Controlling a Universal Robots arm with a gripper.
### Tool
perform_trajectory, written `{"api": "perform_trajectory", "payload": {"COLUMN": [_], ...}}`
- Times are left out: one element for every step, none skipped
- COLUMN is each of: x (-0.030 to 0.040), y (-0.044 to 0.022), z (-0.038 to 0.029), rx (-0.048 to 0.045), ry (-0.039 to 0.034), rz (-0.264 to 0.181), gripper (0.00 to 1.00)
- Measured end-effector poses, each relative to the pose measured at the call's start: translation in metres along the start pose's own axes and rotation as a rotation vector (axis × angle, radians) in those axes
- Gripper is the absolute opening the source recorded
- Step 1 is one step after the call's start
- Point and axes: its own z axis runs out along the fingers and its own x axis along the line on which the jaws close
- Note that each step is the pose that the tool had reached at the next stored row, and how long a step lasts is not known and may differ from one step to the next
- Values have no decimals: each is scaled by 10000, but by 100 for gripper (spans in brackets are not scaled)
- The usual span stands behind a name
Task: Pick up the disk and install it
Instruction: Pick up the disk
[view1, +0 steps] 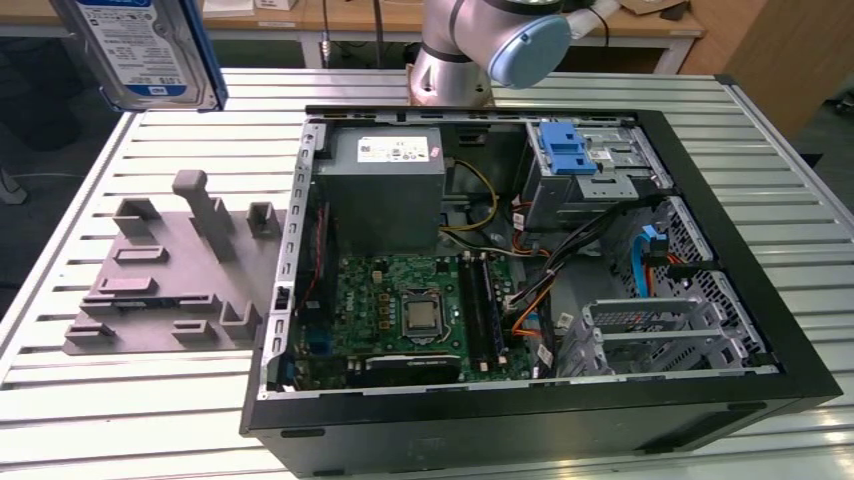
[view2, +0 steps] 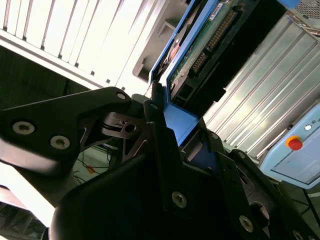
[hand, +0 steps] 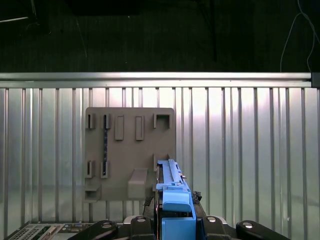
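The exterior view shows the open computer case (view1: 747, 330) lying on the slatted worktop (view1: 134, 420), with a grey holder plate (view1: 160, 290) beside it toward the exterior view's left edge. The disk (view1: 147, 50) hangs in the air above the worktop's far corner on that side, clear of case and plate.

The first wrist view looks straight down past the disk (hand: 172, 197) onto the plate (hand: 130, 145) and the slats. The second wrist view gives the underside of the disk (view2: 200, 50), a green circuit board with a connector row.

The disk is a flat silver-grey slab with a white-and-blue label (facing the exterior camera) and a blue plastic frame around its edges.

The tool (view2: 177, 117) is clamped on the frame's end, its black fingers (view2: 155, 107) pressed against both sides.
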Motion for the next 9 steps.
{"api": "perform_trajectory", "payload": {"x": [0,0,0,0,0,0,0,-1,0], "y": [-2,-4,-7,-9,-11,-14,-16,-19,-21], "z": [0,0,-1,0,0,0,0,0,-1], "rx": [0,0,-1,-1,0,0,0,-1,-1], "ry": [0,0,0,0,0,0,0,0,0], "rz": [0,0,0,0,0,0,0,0,0], "gripper": [37,37,37,37,37,37,37,37,37]}}
